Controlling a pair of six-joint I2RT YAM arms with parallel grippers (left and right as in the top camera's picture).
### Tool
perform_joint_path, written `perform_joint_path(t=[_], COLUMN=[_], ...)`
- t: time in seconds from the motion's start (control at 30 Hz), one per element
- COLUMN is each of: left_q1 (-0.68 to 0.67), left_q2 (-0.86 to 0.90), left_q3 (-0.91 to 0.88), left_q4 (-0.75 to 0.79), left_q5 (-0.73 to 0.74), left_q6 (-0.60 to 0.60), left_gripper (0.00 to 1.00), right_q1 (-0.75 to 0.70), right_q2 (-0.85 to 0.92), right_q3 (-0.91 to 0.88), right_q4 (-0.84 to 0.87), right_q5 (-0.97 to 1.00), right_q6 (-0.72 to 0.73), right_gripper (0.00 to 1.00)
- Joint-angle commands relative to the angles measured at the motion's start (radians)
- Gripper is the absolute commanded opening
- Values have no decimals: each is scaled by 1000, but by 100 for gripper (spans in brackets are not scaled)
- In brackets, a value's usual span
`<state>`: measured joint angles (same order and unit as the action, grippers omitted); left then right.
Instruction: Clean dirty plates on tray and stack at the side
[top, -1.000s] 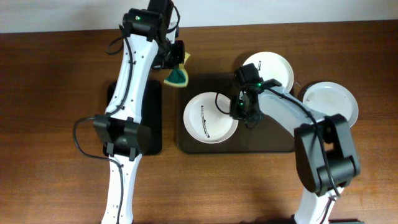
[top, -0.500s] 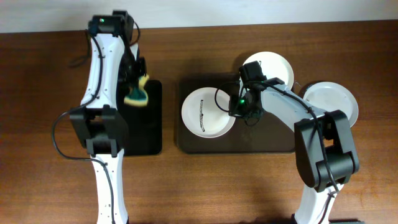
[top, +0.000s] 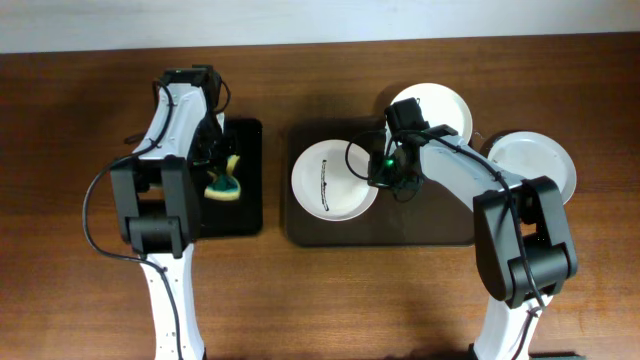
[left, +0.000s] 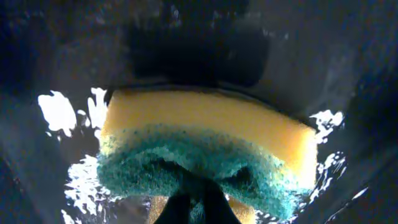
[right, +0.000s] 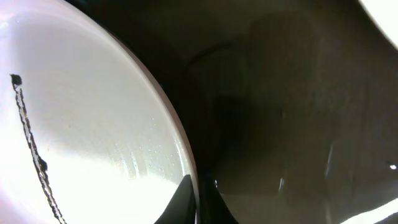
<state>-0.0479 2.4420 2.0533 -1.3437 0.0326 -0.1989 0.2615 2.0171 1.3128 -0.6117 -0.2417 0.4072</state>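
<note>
A white plate with a black line mark (top: 333, 181) lies at the left end of the dark brown tray (top: 420, 225); it fills the left of the right wrist view (right: 81, 124). My right gripper (top: 381, 176) is shut on this plate's right rim (right: 198, 202). A second white plate (top: 445, 108) rests at the tray's back edge. A third white plate (top: 540, 165) lies on the table right of the tray. My left gripper (top: 222, 172) is shut on a yellow and green sponge (left: 205, 149) over the black tray (top: 245, 200).
The smaller black tray lies left of the brown tray with a narrow gap of wooden table (top: 275, 290) between them. The sponge (top: 225, 187) sits low over the black tray's wet surface (left: 56, 112).
My left arm swung left and down with the sponge, from beside the brown tray to low over the black tray. The marked plate slid slightly left in my right gripper.
</note>
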Motion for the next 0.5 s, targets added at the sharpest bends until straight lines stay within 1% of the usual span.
perform_joint_path(t=[0.0,0.1,0.2,0.3,0.4,0.47], left_q1=[-27,-41,-39,-36,-42,-56], left_q2=[37,37,-16,-124,-254,-326], left_q3=[-108,-128,-128,-117,-110,-110], left_q4=[98,102,91,90,90,93], left_q5=[-23,-30,-30,-30,-29,-16], left_q6=[-25,-24,-24,-15,-9,-8], left_gripper=[0,0,0,0,0,0], right_q1=[-7,-7,-7,-7,-37,-70], right_q2=[34,34,34,34,34,34], right_q3=[2,2,2,2,2,2], right_q4=[0,0,3,7,15,15], right_q5=[24,16,10,-10,-97,-157], right_q6=[-7,-8,-8,-12,-38,-84], right_gripper=[4,4,4,4,4,4])
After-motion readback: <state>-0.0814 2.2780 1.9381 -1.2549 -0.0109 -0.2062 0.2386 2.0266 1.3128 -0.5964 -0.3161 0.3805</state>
